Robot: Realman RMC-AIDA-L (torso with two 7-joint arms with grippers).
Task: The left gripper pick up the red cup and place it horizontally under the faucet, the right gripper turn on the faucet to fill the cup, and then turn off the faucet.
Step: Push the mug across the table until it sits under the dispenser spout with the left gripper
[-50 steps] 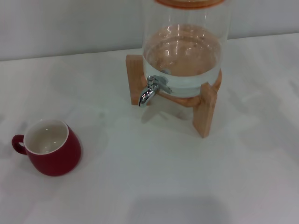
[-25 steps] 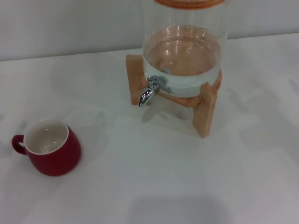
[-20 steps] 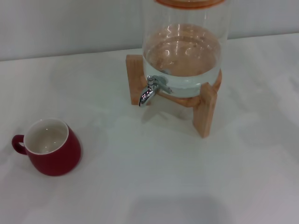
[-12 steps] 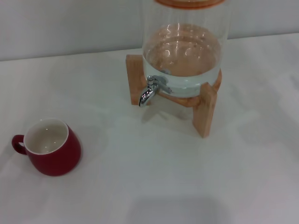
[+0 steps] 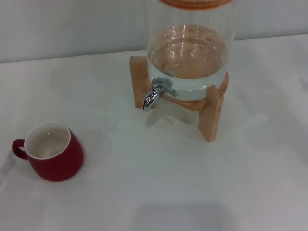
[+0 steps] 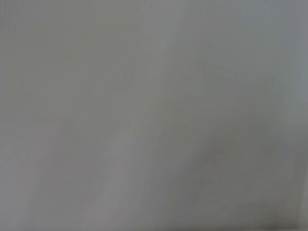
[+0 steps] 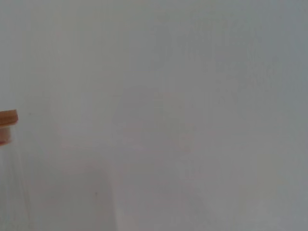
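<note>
The red cup (image 5: 52, 153) stands upright on the white table (image 5: 159, 183) at the front left, cream-white inside, its loop handle pointing left. The chrome faucet (image 5: 155, 93) sticks out from the front of a clear glass water jar (image 5: 190, 48) on a wooden stand (image 5: 211, 113) at the back middle; its spout curves down and to the left. No water runs from it. Neither gripper shows in any view. The left wrist view shows only a plain grey surface.
A pale wall (image 5: 72, 24) runs behind the table. The right wrist view shows a plain pale surface with a bit of the jar's wooden lid (image 7: 7, 118) at one edge.
</note>
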